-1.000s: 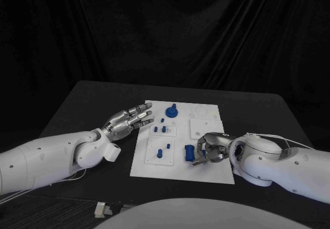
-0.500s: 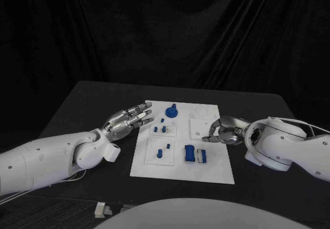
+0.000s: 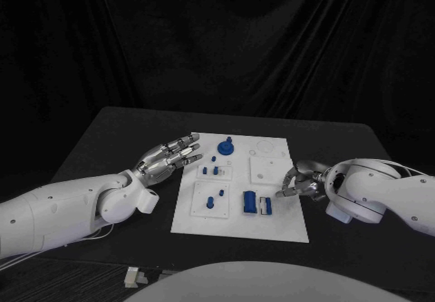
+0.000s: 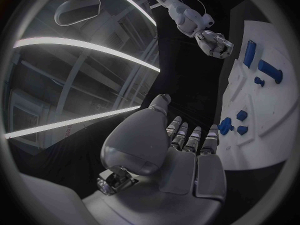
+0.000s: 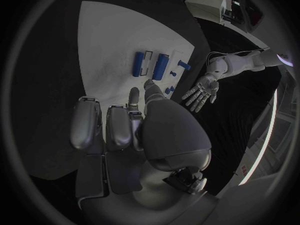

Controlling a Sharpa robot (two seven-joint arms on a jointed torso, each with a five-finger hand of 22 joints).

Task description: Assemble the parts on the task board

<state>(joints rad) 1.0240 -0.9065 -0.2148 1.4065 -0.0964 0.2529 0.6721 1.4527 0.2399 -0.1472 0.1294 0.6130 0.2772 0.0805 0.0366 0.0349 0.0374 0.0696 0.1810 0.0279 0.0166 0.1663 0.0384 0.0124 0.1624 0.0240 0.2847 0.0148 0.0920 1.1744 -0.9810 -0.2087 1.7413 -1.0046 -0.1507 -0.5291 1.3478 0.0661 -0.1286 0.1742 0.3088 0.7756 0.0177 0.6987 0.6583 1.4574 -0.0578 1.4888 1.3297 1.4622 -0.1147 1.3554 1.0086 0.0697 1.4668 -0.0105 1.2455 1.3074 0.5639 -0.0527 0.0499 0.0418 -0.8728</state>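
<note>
left hand [image 3: 170, 157] flanking task board [image 3: 272, 223], right hand [image 3: 302, 180] opposite, tall knob [image 3: 227, 147] upright

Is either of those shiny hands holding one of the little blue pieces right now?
No. The left hand hovers beside the board, fingers spread and empty. The right hand is at the board's other edge with fingers curled, nothing in them; the blue pieces lie on the board.

Robotics lab, black-draped backdrop [image 3: 227, 56], black table [image 3: 118, 135], white task board [image 3: 281, 223], ceiling light strips [image 4: 81, 44]
</note>
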